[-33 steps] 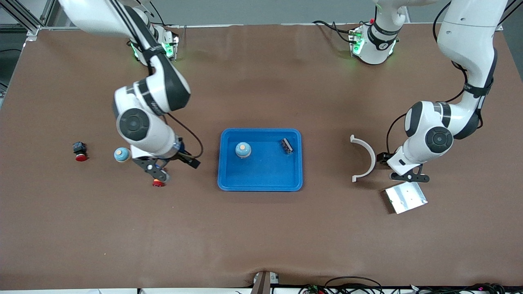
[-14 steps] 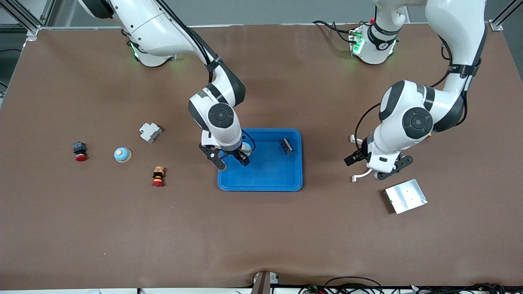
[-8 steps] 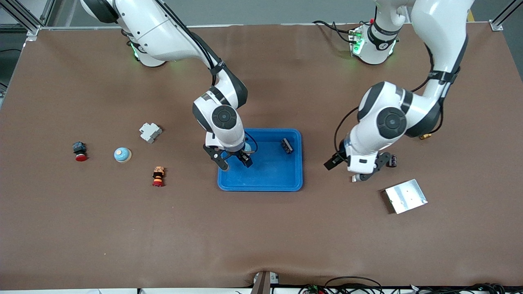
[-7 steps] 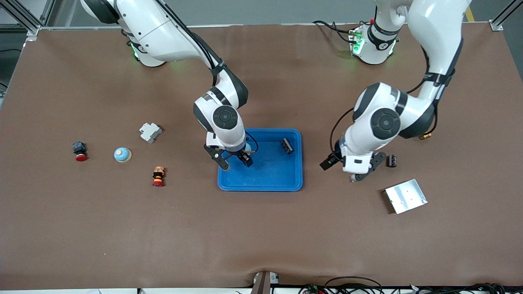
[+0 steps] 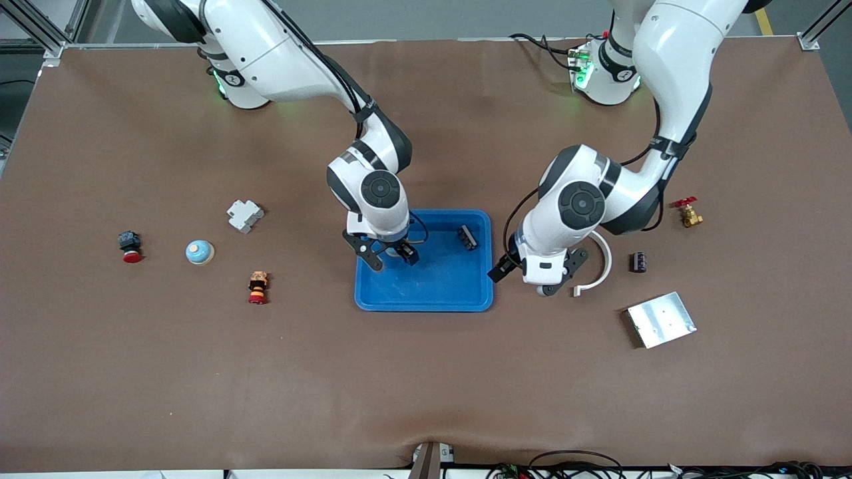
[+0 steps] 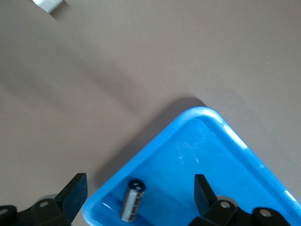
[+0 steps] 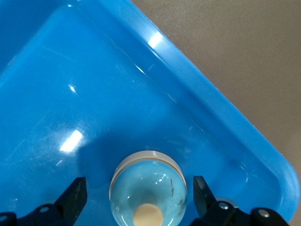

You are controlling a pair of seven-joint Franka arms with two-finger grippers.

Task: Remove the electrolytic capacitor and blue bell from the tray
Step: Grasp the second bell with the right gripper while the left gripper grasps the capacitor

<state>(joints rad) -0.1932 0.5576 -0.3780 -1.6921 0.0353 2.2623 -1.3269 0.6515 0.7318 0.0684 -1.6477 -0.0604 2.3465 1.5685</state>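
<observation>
Brown table (image 5: 426, 372) holds a blue tray (image 5: 424, 303); grey floor at its edges.

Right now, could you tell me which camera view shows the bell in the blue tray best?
The right wrist view: the bell fills the space between the open right end effector's fingers, inside the blue tray. The front view hides it under that arm's wrist; the left wrist view misses it.

- A brown mat (image 5: 426, 386) covers the whole table.
- Grey floor shows along the frame's top edge.
- Aluminium framing (image 5: 40, 30) stands at the upper left corner.
- Cables (image 5: 572, 462) trail at the bottom edge.
</observation>
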